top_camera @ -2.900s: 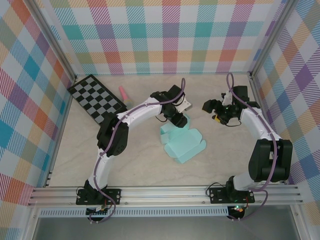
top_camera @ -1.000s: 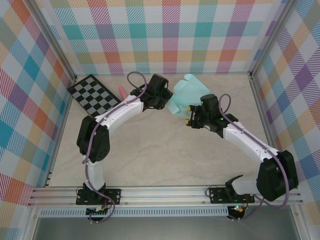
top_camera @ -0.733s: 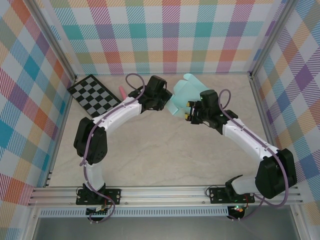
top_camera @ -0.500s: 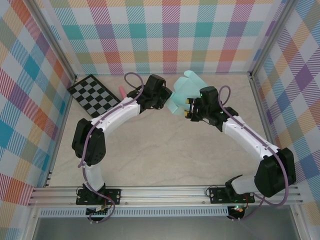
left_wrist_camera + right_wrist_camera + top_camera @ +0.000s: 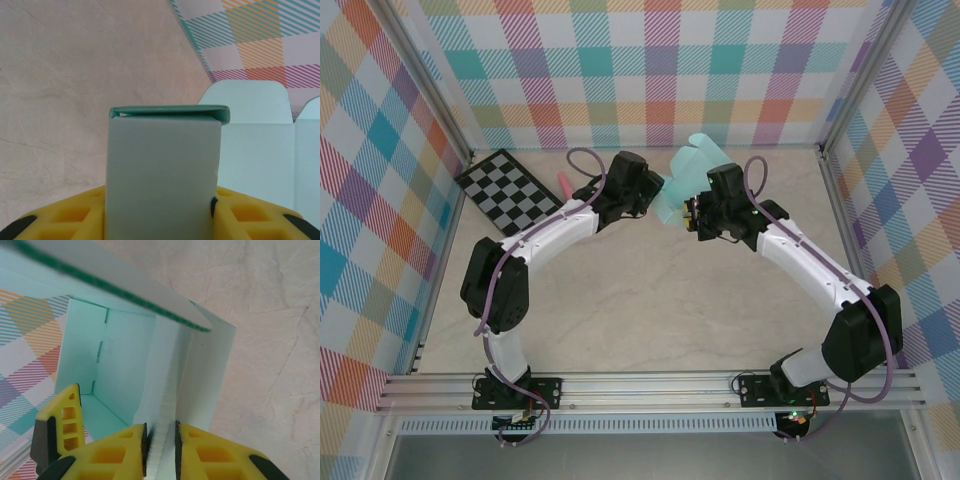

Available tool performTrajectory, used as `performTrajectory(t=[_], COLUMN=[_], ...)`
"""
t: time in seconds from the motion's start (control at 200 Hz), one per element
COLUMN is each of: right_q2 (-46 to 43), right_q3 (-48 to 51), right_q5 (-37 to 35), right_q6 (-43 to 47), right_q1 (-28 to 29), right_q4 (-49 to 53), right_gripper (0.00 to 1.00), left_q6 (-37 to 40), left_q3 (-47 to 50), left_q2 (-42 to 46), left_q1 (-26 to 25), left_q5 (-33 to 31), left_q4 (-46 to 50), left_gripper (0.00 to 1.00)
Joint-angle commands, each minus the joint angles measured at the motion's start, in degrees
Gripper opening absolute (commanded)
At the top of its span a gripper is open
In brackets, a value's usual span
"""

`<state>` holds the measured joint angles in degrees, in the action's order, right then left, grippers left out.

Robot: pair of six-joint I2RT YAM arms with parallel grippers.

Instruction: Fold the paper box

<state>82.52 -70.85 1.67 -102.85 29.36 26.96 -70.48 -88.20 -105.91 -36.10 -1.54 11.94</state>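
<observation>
Honestly, with the paper box (image 5: pixel 684 172) held aloft over the far end of the table (image 5: pixel 620 300), the left gripper (image 5: pixel 657 196) pinching a folded panel and the right gripper (image 5: pixel 689 209) nipping a thin wall, one uneven tug could tear or crumple the card.

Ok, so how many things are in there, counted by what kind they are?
robot arms: 2 (left arm, right arm)
paper box: 1
checkerboard: 1
small pink thing: 1
total: 5
</observation>
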Motion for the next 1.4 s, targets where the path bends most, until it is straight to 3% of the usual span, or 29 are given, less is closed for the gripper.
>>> performTrajectory(t=[0.0,0.22,1.15,1.395], right_q2=[0.58,1.68,6.86,7.95], right_q3=[-2.39,-1.77,-1.54,-1.6], right_q5=[3.16,6.54,9.01,8.36], right_q6=[4.79,5.65,7.93,11.26], right_q1=[1.13,1.22,0.66,-0.4], right_q4=[-0.05,3.66,5.4,6.16], right_gripper=[0.27,0.29,0.31,0.19], left_q6=[1.13,3.02,13.69,17.87], left_q3=[-0.01,-0.48,2.35,1.65], left_q2=[2.66,1.8,2.72,2.72], left_q1=[-0.97,-1.1,-4.12,-5.52], left_q5=[3.19,4.98,16.27,18.4], left_q4=[-5.73,-11.33,-27.11,-25.57], left_gripper=[0.43,0.43,0.42,0.42])
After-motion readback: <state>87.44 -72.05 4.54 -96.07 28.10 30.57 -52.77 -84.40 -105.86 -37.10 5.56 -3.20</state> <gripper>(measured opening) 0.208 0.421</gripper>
